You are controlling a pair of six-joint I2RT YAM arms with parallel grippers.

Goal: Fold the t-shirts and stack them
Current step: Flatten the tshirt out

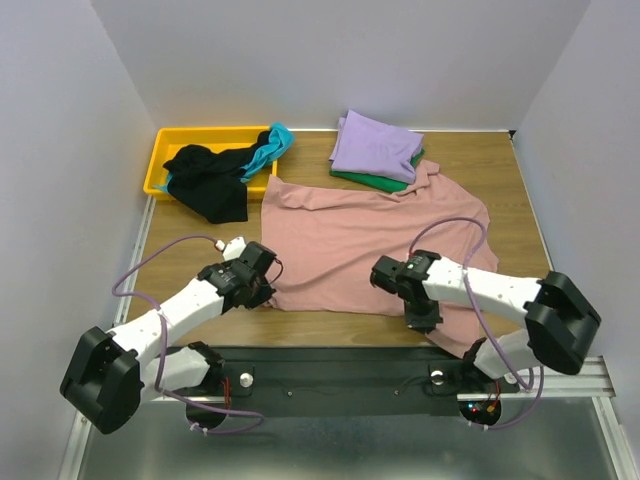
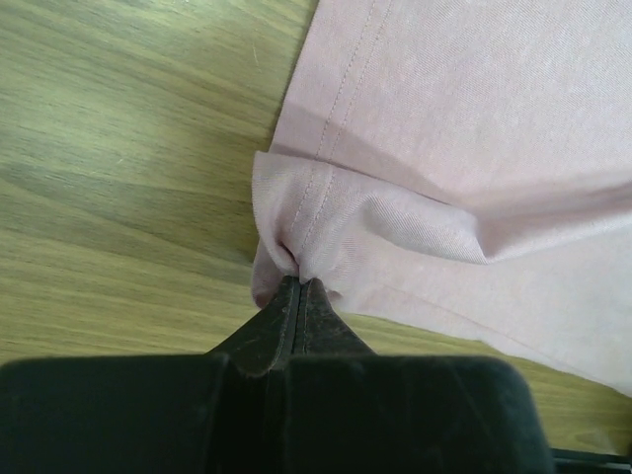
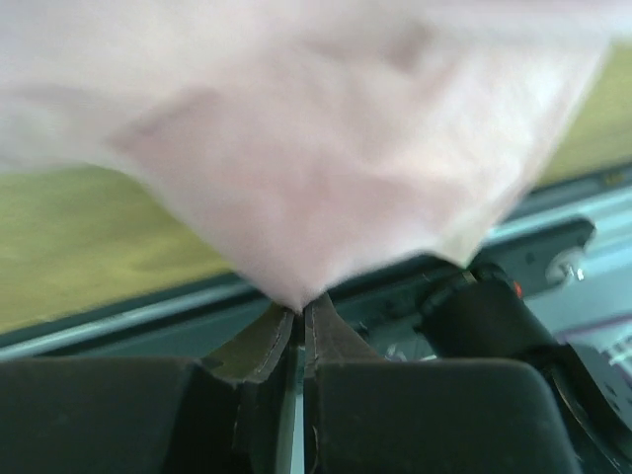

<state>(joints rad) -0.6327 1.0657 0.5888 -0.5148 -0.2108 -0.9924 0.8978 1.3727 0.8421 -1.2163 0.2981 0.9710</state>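
Observation:
The dusty-pink t-shirt [image 1: 360, 240] lies spread plain side up across the middle of the table. My left gripper [image 1: 262, 288] is shut on its near-left hem corner [image 2: 296, 232], the cloth bunched at the fingertips [image 2: 298, 284]. My right gripper [image 1: 420, 318] is shut on the shirt's near-right edge [image 3: 316, 168] and holds it lifted off the table. A folded lavender t-shirt [image 1: 375, 146] lies on a folded green one [image 1: 372, 180] at the back. A black t-shirt [image 1: 210, 180] and a teal one [image 1: 270, 148] hang out of the bin.
A yellow plastic bin [image 1: 160, 165] stands at the back left. The table's near edge and black metal rail [image 1: 330, 365] run just below both grippers. Bare wood [image 2: 128, 148] lies left of the pink shirt.

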